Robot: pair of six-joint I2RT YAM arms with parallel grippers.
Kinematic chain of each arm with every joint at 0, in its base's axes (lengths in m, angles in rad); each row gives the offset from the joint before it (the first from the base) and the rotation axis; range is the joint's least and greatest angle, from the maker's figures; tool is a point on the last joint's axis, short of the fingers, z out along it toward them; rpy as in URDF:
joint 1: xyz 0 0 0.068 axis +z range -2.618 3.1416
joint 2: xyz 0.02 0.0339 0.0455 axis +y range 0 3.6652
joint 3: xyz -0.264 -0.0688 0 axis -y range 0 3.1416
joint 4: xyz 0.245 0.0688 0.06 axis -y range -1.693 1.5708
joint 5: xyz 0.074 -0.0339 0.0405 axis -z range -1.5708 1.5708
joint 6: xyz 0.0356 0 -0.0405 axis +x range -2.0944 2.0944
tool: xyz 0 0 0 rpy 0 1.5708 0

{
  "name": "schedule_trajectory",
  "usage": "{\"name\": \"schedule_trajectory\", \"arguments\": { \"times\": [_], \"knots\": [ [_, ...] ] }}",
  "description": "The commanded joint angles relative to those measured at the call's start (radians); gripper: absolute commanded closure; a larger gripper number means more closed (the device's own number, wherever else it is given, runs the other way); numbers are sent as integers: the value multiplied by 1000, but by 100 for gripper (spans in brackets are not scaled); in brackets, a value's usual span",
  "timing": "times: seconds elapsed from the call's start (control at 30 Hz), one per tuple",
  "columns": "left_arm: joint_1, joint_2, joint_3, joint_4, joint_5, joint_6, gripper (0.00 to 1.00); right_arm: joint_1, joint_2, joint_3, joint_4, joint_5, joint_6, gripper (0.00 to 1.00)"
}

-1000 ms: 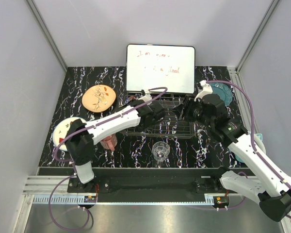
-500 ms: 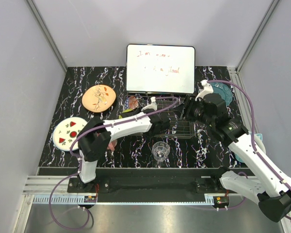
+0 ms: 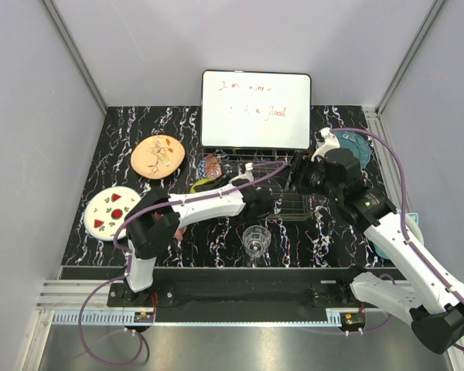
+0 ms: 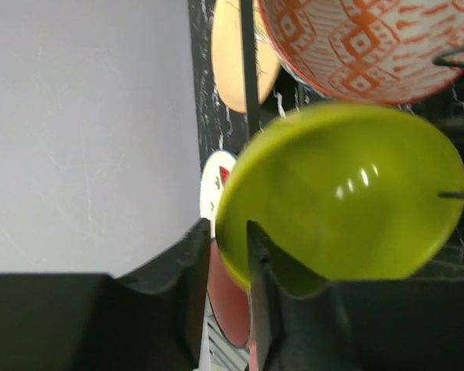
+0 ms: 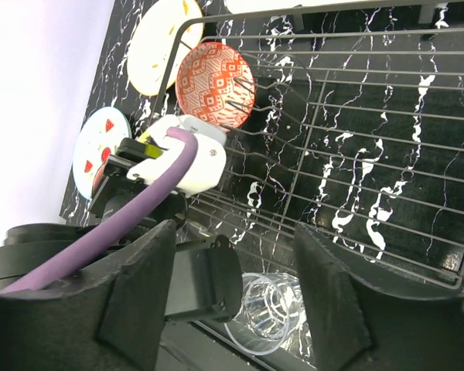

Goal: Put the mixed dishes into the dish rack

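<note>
My left gripper (image 3: 219, 188) is opening at the rim of the lime-green bowl (image 3: 203, 185), which stands on edge at the left end of the dish rack (image 3: 290, 207). In the left wrist view the rim sits between my fingers (image 4: 193, 267) and the bowl (image 4: 348, 193) fills the middle and right of the frame. The red patterned bowl (image 3: 210, 165) stands in the rack just behind it (image 4: 356, 46). My right gripper (image 3: 298, 174) is open and empty above the rack (image 5: 356, 139). The clear glass (image 3: 256, 239) stands in front of the rack (image 5: 267, 313).
The peach plate (image 3: 158, 156) and the white plate with red slices (image 3: 110, 209) lie at the left. The pink mug (image 3: 175, 230) is half hidden under my left forearm. The teal plate (image 3: 354, 147) lies at the back right. A whiteboard (image 3: 255, 110) stands behind the rack.
My left arm has swung right and nearer, uncovering the white plate and both bowls at the rack's left end. The right arm has hardly moved.
</note>
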Motion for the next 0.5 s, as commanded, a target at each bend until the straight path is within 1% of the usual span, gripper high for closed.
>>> {"name": "schedule_trajectory", "arguments": {
  "times": [0.0, 0.1, 0.17, 0.27, 0.3, 0.37, 0.4, 0.47],
  "knots": [
    [-21, -90, 9, -52, 93, 106, 57, -5, 6, 39, 18, -34, 1, 28],
    [-32, -109, -2, -55, 105, 126, 46, -7, 12, 42, 16, -37, -1, 25],
    [-35, -120, -4, -58, 91, 126, 44, -7, 20, 47, 16, -42, 1, 22],
    [-35, -136, 53, -78, 70, 143, 38, -7, 28, 50, 21, -42, -4, 19],
    [-33, -156, 67, -78, 67, 152, 30, -5, 32, 50, 19, -42, -5, 19],
    [-32, -181, 102, -78, 19, 172, 20, -7, 41, 53, 18, -36, -8, 17],
    [-17, -219, 114, -69, 8, 187, 15, -7, 49, 53, 18, -36, -10, 16],
    [14, -268, 162, -15, 45, 281, 13, -7, 63, 50, 21, -34, -4, 15]
  ]
}}
